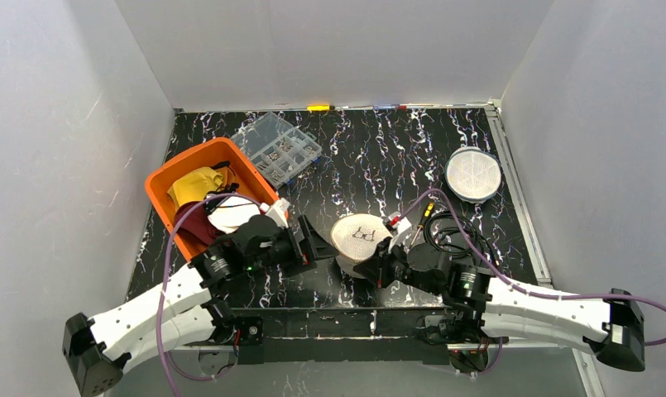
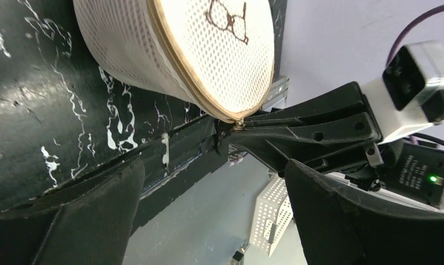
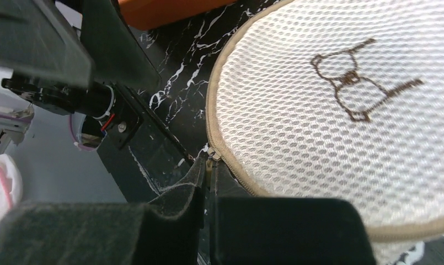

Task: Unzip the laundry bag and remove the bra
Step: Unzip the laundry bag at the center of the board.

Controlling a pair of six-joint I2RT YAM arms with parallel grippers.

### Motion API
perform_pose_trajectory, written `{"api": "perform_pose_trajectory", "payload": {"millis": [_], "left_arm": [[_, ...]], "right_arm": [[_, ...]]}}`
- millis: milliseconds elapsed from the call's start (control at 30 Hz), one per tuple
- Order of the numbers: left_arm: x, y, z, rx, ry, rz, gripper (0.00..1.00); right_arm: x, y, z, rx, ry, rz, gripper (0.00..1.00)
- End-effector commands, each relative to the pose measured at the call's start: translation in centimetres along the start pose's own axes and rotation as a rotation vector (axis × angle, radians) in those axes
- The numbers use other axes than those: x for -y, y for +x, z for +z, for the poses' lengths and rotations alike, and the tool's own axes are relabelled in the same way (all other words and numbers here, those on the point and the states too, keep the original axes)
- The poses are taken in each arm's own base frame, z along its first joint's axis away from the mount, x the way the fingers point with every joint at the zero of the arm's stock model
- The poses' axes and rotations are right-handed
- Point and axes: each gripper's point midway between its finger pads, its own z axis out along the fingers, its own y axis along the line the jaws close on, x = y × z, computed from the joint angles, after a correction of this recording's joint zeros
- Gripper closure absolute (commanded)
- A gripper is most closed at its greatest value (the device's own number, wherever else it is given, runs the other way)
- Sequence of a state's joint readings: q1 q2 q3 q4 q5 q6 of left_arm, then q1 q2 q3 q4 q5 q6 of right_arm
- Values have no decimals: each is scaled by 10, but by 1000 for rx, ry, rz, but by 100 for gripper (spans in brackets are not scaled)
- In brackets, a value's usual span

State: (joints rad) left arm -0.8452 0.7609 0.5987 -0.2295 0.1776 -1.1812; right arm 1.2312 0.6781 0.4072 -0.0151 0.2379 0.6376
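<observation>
1. Black marbled tabletop from above: the laundry bag [image 1: 358, 234] is lying at mid-frame between both claws, the left gripper [image 1: 315, 241] sitting just to its left and the right gripper [image 1: 369, 265] reaching in at its lower edge.
2. From the left wrist, that claw is gaping wide and holding nothing. The bag is filling the upper centre, its seam running down to the zipper pull [image 2: 239, 122].
3. From the right wrist, the claw is pinching shut on the pull at lower centre. The zip track is curving away up and right around the rim, so the coming pull probably needs to be following that curve.
</observation>
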Motion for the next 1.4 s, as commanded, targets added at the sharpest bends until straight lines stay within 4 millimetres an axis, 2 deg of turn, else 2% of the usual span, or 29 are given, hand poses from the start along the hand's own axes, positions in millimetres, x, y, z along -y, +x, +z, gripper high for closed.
{"api": "perform_pose_trajectory", "payload": {"millis": [0,167,333,600,733,867,1000,1100,1233,1300,1367], "left_arm": [[7,1,15,26,-63,-25,6],[10,-1,36,17,-84,-33,18],[14,-10,47,45,-95,-30,37],[17,-15,58,53,-110,-21,83],[16,-24,55,92,-138,-2,99],[21,-37,49,109,-120,8,100],[35,-50,43,76,-40,28,100],[54,-54,48,-38,86,51,100],[75,-49,58,-216,205,171,100],[72,-48,67,-269,194,211,100],[58,-50,81,-290,162,199,100]], "right_arm": [[-30,-18,14,61,-110,37,99],[-36,-17,19,61,-123,37,99],[-35,-14,14,59,-121,37,99],[-32,-14,6,64,-109,34,99],[-26,-17,1,68,-78,19,99],[-10,-23,-11,70,7,-24,99],[7,-35,-29,92,110,-56,99],[17,-41,-43,112,153,-67,99],[18,-44,-55,124,136,-74,99],[20,-37,-57,108,126,-87,99],[24,-28,-56,91,121,-90,99]]}}
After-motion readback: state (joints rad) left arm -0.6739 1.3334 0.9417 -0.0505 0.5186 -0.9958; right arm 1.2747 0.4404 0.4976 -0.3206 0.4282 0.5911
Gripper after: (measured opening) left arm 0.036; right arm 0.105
